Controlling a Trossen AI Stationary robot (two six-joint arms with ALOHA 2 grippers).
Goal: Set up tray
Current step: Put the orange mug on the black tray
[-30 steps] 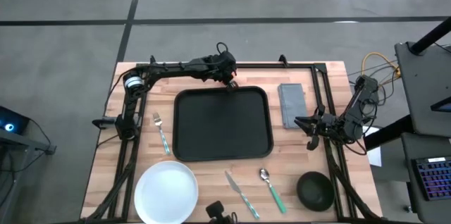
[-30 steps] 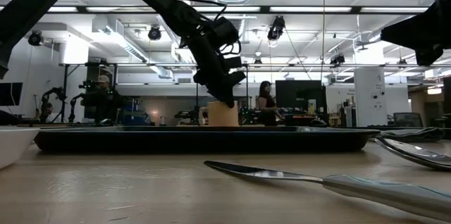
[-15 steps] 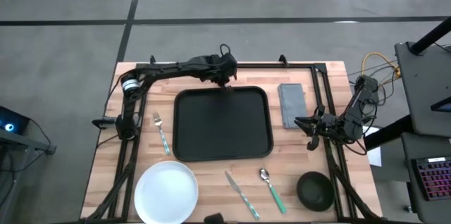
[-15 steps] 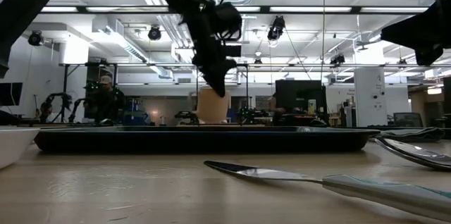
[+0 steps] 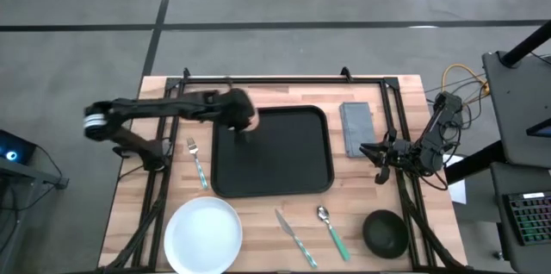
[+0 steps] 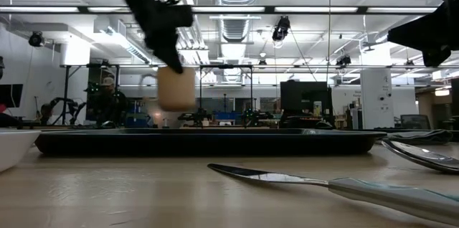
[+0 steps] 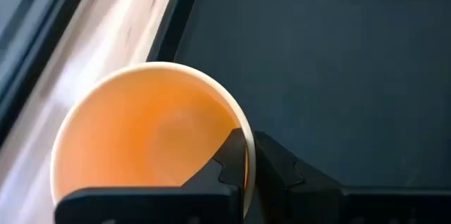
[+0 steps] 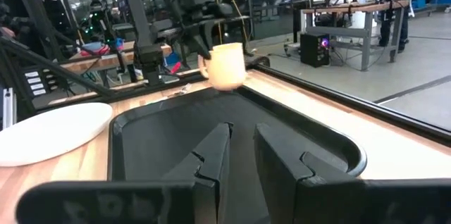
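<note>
A cream cup with an orange inside (image 7: 148, 139) hangs from my left gripper (image 7: 250, 146), which is shut on it. In the low view the cup (image 6: 176, 88) floats above the black tray (image 6: 208, 142). From above, my left gripper (image 5: 245, 123) is over the far left part of the tray (image 5: 271, 158). My right gripper (image 5: 372, 158) waits at the table's right edge, facing the tray. Its fingers stand a narrow gap apart (image 8: 242, 136) and hold nothing. My left gripper holds the cup by its rim (image 7: 243, 136). One finger (image 7: 229, 160) is inside the cup and the other finger (image 7: 282, 171) is outside, with the wall pinched between them. The fingers come from above, pointing down. The cup hangs upright below them, lifted clear of the tray.
A grey folded napkin (image 5: 355, 127) lies right of the tray. A fork (image 5: 196, 162) lies left of it. Along the near side are a white plate (image 5: 202, 235), a knife (image 5: 295, 238), a spoon (image 5: 331, 231) and a dark bowl (image 5: 385, 233). A black frame borders the table.
My left gripper has lifted the cup from beside the tray's far edge. It has carried the cup up, toward the table's left and a little nearer, over the tray's far left part. The left arm has swung far out to the left.
</note>
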